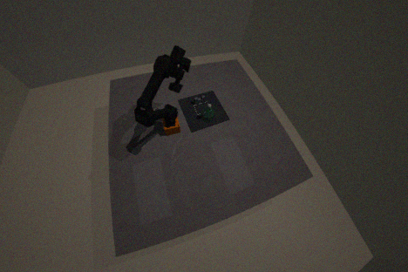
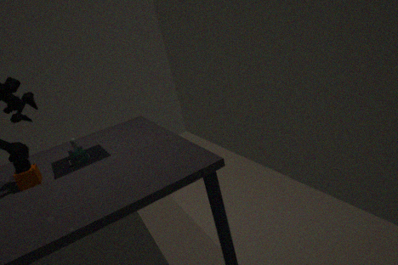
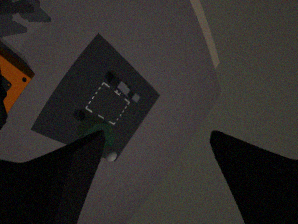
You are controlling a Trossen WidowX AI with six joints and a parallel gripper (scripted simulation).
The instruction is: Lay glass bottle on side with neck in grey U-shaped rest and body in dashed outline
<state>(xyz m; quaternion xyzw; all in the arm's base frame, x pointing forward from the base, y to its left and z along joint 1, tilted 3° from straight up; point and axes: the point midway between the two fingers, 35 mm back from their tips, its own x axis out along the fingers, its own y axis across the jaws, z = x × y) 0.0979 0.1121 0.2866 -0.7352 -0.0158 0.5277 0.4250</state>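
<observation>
Above the table, the gripper is hovering with fingers wide apart, holding nothing, while the green bottle is standing upright beside the dashed outline. Grasping seems to be coming first, calling for a gentle, centred approach around the glass.

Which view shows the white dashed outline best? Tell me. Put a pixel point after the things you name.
The wrist view: all four sides of the white dashed outline [image 1: 194, 111] [image 3: 88, 108] read clearly on the dark mat [image 1: 218, 120] [image 2: 100, 150] [image 3: 65, 112]. The top view shows it small and faint; the exterior view, barely a trace.
</observation>
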